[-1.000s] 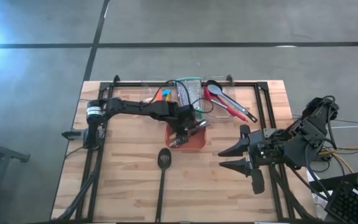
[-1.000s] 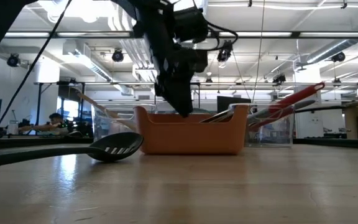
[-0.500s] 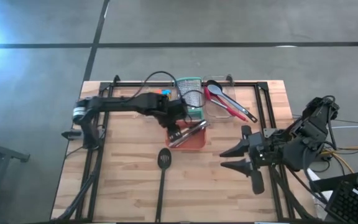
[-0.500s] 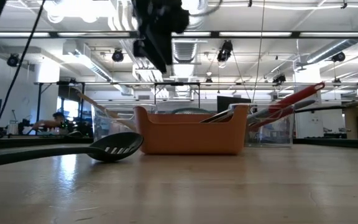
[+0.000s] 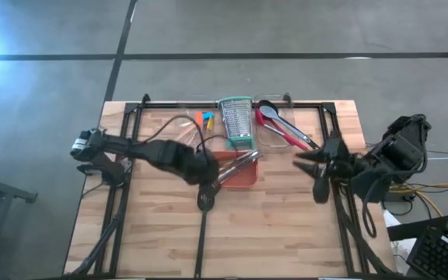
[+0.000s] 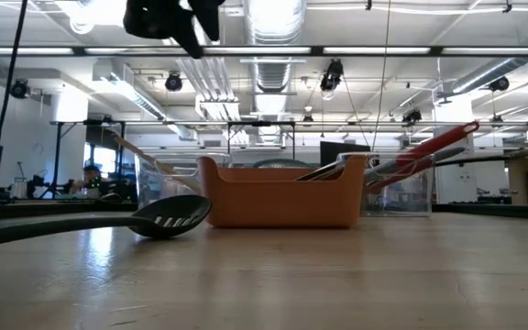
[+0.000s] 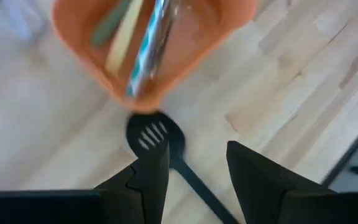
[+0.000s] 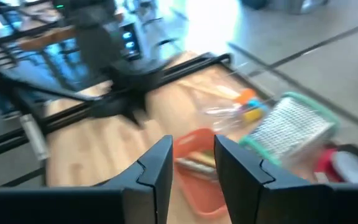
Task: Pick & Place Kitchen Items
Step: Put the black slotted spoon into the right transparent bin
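Left gripper (image 7: 191,171), jaws apart and empty, hovers over the black slotted spoon (image 5: 204,200) lying mid-table; several utensils sit in the orange plastic tray (image 5: 243,177); right gripper (image 8: 191,165) open, empty near the table's right edge.

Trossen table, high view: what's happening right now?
Kitchen utensils are being sorted. The left gripper hovers with its fingers apart and empty above the black slotted spoon lying on the wooden table, just in front of the orange plastic tray, which already holds metal utensils. The right gripper is empty and sits near the clear bin with the red spoon. The steel grater with teal rims lies behind the tray.
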